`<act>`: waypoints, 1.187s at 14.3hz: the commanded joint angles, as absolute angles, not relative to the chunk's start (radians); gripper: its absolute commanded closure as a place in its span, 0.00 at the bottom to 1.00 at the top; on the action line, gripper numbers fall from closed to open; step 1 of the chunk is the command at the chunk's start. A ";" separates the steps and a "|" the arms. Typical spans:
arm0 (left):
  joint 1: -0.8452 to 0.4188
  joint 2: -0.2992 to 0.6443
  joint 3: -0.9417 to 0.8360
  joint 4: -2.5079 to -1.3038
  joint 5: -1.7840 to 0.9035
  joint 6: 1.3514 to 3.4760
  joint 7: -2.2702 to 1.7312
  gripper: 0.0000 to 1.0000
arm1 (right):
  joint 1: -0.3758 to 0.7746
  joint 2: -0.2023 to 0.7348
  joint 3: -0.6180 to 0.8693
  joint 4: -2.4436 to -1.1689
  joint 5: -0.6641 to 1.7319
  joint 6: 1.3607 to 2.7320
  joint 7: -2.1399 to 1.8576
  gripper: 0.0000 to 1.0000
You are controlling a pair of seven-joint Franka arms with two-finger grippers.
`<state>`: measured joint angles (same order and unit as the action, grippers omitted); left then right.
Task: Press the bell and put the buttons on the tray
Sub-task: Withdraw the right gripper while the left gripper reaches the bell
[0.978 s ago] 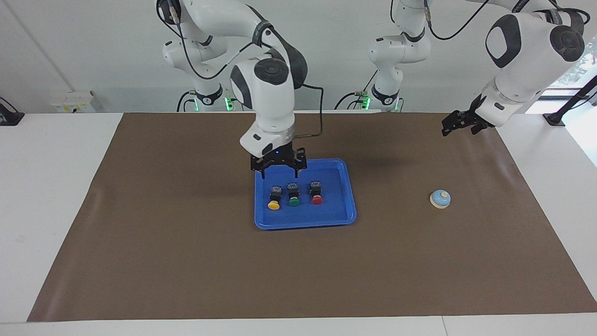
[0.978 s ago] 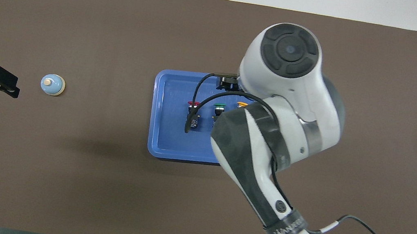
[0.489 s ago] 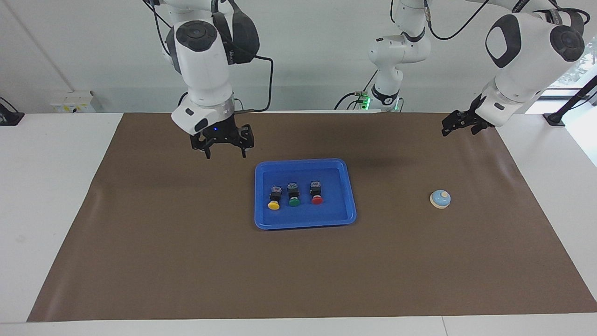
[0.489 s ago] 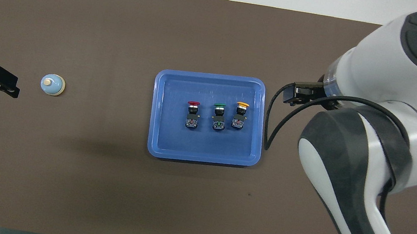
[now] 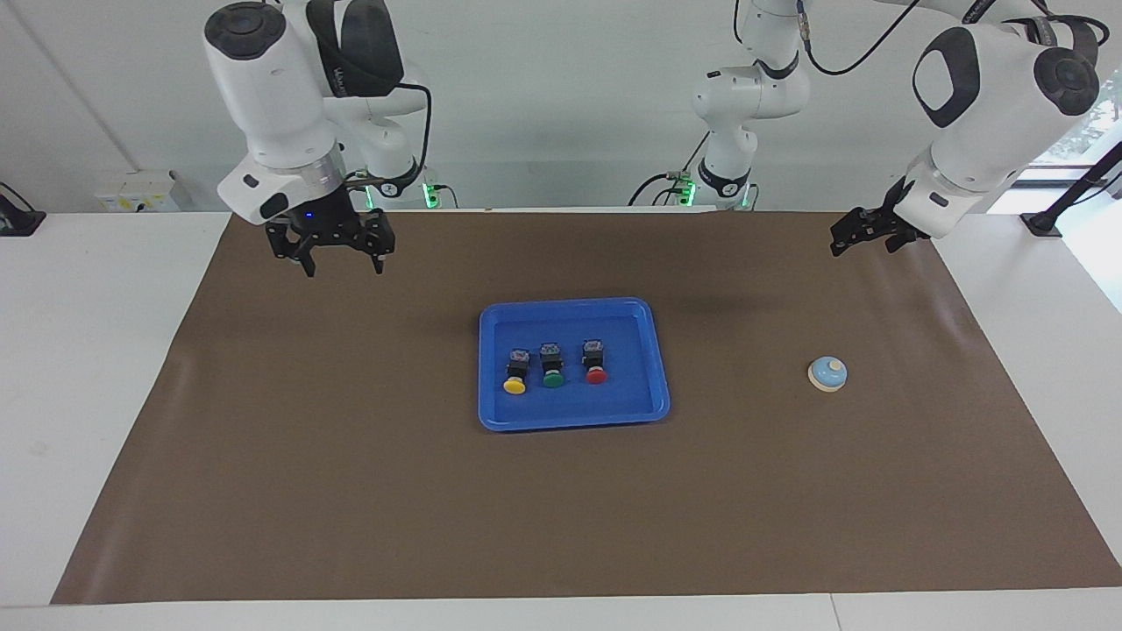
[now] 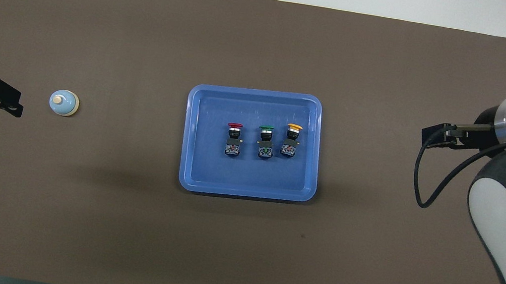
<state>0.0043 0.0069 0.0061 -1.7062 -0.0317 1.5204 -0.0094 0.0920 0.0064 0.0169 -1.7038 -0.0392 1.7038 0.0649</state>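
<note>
The blue tray [image 5: 631, 399] lies in the middle of the brown mat and also shows in the overhead view [image 6: 201, 154]. Three buttons lie in it in a row: yellow [image 5: 514, 385], green [image 5: 552, 379] and red [image 5: 596, 375]. The light-blue bell [image 5: 827, 373] stands on the mat toward the left arm's end. My right gripper [image 5: 344, 263] is open and empty, up in the air over the mat toward the right arm's end, apart from the tray. My left gripper [image 5: 863, 245] hangs over the mat's edge at the left arm's end, apart from the bell.
The brown mat [image 5: 351, 491] covers most of the white table [image 5: 88, 368]. In the overhead view the right arm's white wrist and its black cable [image 6: 421, 187] hang over the mat's end.
My right gripper has lifted away from over the tray and swung toward the right arm's end of the table. The left arm, the buttons and the bell have not moved.
</note>
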 commanded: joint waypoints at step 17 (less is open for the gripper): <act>0.052 0.204 0.014 -1.959 -0.021 2.179 -0.029 1.00 | 0.028 -0.008 0.032 -1.724 0.011 1.646 0.041 0.00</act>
